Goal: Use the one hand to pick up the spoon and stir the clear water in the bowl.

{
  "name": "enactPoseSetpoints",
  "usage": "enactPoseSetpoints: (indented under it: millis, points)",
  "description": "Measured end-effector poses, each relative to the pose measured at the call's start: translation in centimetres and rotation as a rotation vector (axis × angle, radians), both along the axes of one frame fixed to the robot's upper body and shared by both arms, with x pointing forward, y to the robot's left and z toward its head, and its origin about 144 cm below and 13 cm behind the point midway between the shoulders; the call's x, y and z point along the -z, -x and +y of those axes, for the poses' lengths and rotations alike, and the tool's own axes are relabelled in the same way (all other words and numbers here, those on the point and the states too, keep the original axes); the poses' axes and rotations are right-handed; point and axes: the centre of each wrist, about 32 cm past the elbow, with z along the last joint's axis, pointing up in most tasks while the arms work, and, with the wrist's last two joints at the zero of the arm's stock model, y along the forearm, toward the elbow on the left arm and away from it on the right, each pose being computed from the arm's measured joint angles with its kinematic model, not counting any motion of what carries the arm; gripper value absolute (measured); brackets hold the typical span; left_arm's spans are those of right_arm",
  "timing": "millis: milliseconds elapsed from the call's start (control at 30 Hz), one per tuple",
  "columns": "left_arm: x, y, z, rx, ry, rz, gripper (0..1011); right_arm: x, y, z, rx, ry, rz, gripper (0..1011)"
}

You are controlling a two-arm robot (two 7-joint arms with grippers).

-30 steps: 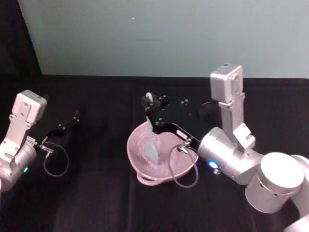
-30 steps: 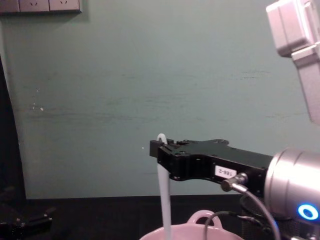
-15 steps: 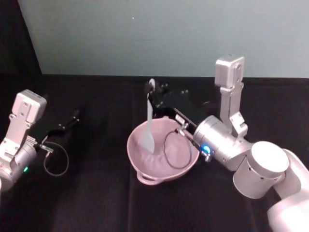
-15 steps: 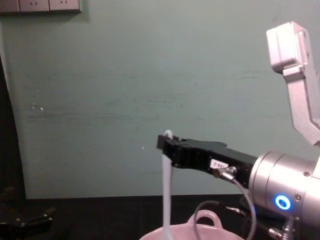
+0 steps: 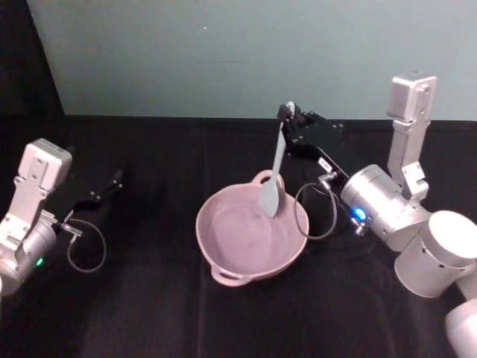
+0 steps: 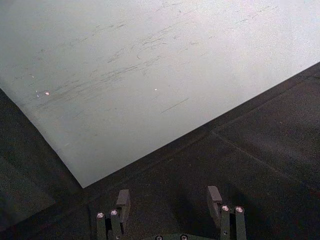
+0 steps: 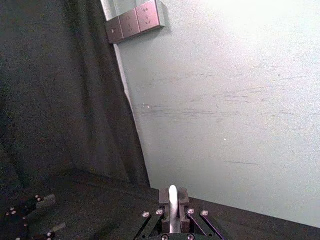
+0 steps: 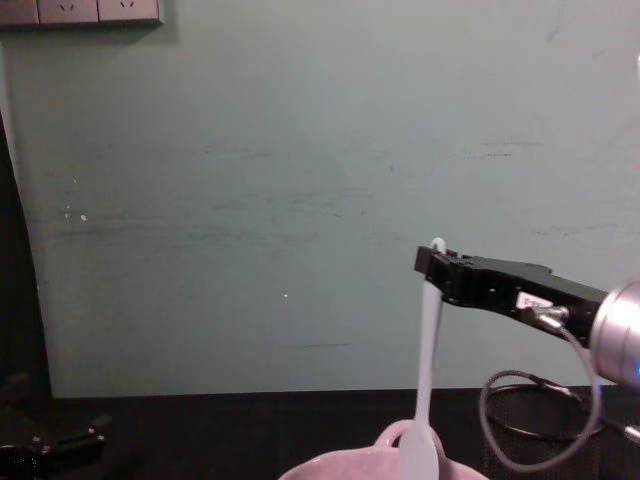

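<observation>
Right hand (image 5: 287,113) grips the spoon (image 5: 274,173) by its tip; the paddle hangs, seemingly barely wetted, by the far rim of the mid-tabletop bowl (image 5: 207,227). Dip deeper and circle gently. Left hand (image 5: 112,183) rests open near the tabletop's left edge.

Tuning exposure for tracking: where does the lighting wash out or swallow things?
Head view: the black right gripper, shut on the spoon, merges with the dark table; the bowl stands out. Right wrist view: wall glares bright. Left wrist view: same glare above the parked, open left gripper.
</observation>
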Motion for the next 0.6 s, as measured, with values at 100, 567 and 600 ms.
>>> enactPoseSetpoints:
  millis: [100, 567, 600]
  points:
    - [0.0, 0.0, 0.0, 0.000, 0.000, 0.000, 1011, -0.1, 0.3, -0.5, 0.007, 0.009, 0.002, 109]
    - [0.0, 0.0, 0.0, 0.000, 0.000, 0.000, 1011, -1.5, 2.9, -0.4, -0.067, 0.173, -0.018, 109]
    - [0.0, 0.0, 0.0, 0.000, 0.000, 0.000, 1011, -1.6, 3.0, -0.2, -0.078, 0.186, -0.022, 109]
